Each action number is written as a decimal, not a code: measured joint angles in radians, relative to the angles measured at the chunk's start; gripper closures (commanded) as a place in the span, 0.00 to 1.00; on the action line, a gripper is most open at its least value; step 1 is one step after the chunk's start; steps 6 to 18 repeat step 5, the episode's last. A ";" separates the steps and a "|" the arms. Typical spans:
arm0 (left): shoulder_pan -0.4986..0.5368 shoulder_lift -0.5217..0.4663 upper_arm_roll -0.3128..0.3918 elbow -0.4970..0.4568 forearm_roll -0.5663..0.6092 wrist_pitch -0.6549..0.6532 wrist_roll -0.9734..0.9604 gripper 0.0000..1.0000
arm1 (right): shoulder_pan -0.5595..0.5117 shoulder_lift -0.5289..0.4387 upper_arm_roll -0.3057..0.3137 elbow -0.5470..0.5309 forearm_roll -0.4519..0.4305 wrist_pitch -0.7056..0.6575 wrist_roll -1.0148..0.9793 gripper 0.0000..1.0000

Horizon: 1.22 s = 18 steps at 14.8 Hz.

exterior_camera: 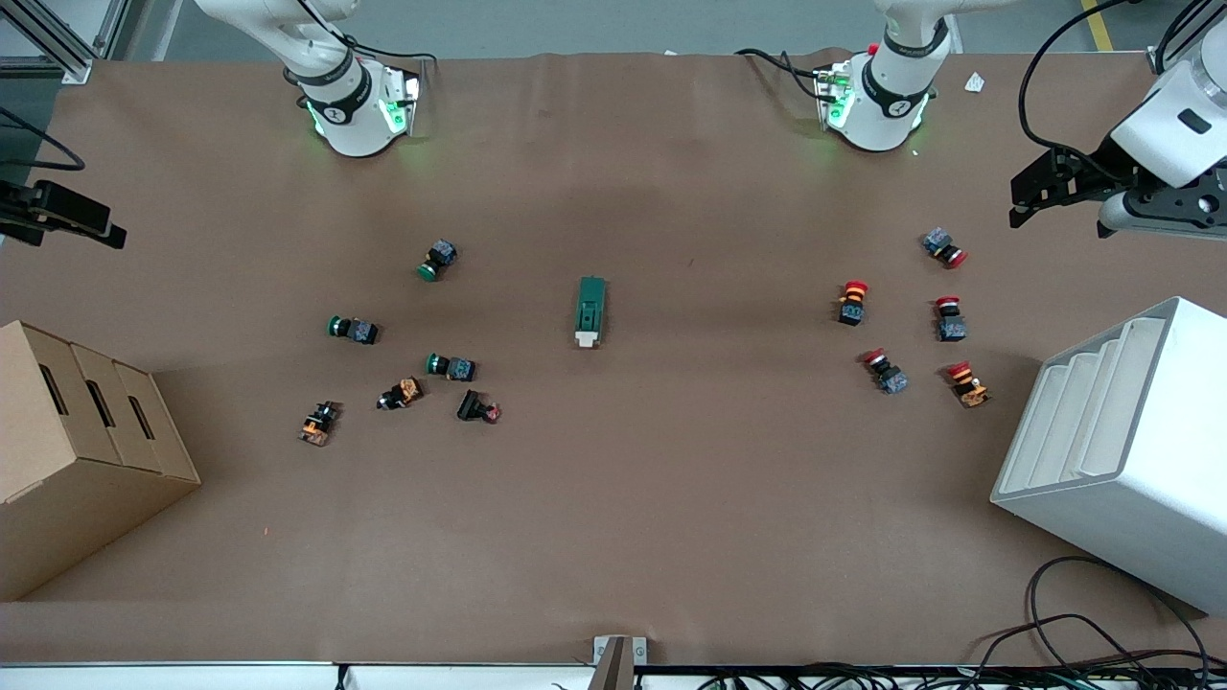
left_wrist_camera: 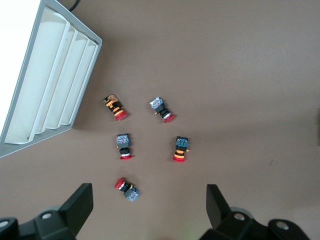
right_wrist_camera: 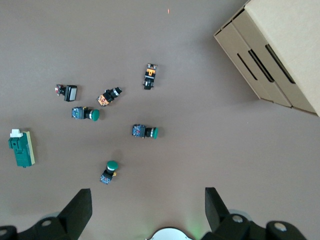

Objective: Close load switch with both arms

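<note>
The load switch is a dark-green block with a white lever end. It lies alone on the brown table mid-way between the two arms, and it also shows at the edge of the right wrist view. My left gripper hangs open and empty, high over the left arm's end of the table. In the left wrist view it is over the red push-buttons. My right gripper hangs open and empty, high over the right arm's end. In the right wrist view it is near the green push-buttons.
Several red-capped push-buttons lie toward the left arm's end, beside a white slotted rack. Several green-capped and orange push-buttons lie toward the right arm's end, near a cardboard box. Cables lie at the table's near edge.
</note>
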 measured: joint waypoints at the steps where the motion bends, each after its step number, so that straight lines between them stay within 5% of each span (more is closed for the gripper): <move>1: 0.001 0.000 0.001 0.001 0.000 0.000 0.000 0.00 | 0.000 0.000 0.000 0.000 0.000 0.010 0.000 0.00; 18: 0.003 0.017 0.004 0.020 0.000 0.000 0.001 0.00 | 0.001 -0.005 0.000 -0.010 0.000 0.018 0.000 0.00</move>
